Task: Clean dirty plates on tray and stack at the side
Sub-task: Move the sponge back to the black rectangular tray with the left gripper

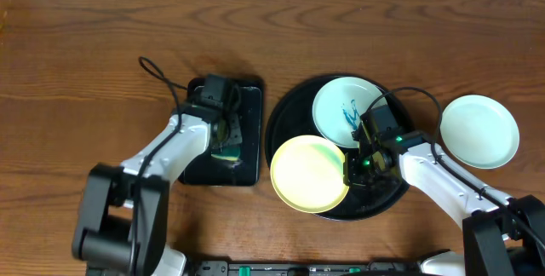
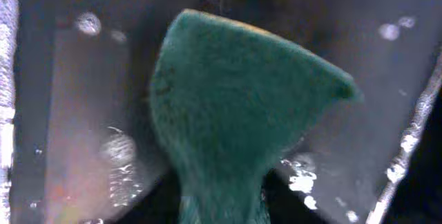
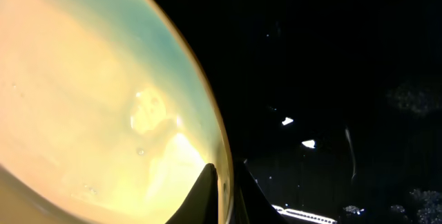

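Three plates in all. One pale yellow plate (image 1: 309, 174), overlapping the near-left rim of the single round black tray (image 1: 274, 127), clamped at its right edge by the right gripper (image 1: 352, 169); from the right wrist, one dark finger on each side of that rim. One white plate (image 1: 345, 112) with a teal-blue scribble, lying in the far part of the tray, just beyond that gripper. One pale mint plate (image 1: 479, 131), unmarked, alone on the wooden table (image 1: 85, 46) to the right, apart from the tray. Left of the round tray, one rectangular black tray (image 1: 249, 110), wet with droplets. Over it the left gripper (image 1: 223, 140), pinching one green sponge (image 2: 242, 106), squeezed narrow at the grip. One black cable (image 1: 421, 91) from the right arm, looping past the tray's far-right rim, between white plate and mint plate.
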Motion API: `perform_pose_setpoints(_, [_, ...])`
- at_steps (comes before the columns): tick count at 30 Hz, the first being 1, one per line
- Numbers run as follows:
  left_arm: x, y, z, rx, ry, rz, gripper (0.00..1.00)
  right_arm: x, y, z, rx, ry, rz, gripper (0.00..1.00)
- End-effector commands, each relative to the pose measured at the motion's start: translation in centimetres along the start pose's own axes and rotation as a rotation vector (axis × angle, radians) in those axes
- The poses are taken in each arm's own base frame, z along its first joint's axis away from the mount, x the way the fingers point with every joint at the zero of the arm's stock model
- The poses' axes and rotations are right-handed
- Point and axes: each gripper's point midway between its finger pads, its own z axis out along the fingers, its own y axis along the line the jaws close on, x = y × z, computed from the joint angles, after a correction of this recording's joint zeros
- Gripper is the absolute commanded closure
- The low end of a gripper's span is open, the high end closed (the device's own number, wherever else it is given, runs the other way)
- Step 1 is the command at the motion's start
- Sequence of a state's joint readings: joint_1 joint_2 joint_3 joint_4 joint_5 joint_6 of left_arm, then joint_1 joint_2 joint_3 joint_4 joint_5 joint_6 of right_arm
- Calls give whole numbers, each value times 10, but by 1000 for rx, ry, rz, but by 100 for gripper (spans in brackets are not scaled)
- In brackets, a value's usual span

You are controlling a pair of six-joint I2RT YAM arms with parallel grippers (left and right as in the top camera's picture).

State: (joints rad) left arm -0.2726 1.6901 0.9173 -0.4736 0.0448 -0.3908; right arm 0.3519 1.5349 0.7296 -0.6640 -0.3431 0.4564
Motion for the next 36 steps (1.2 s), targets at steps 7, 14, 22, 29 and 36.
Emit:
perform_pose_setpoints(7, [19,13,19,-55,85,10,42,3,1,2,2,7,-4,92])
perform_pose_setpoints(14, [28,17,17,-74,124,11,92,3,1,2,2,7,-4,93])
perform_pose_setpoints(22, [24,16,17,-68,112,16,73,4,0,2,3,10,-3,94])
perform_pose_setpoints(29, [-7,8,0,-61,12,41,36,4,0,2,3,10,-3,94])
perform_pose_setpoints(36, [-20,3,0,-46,-41,38,35,4,0,2,3,10,-3,95])
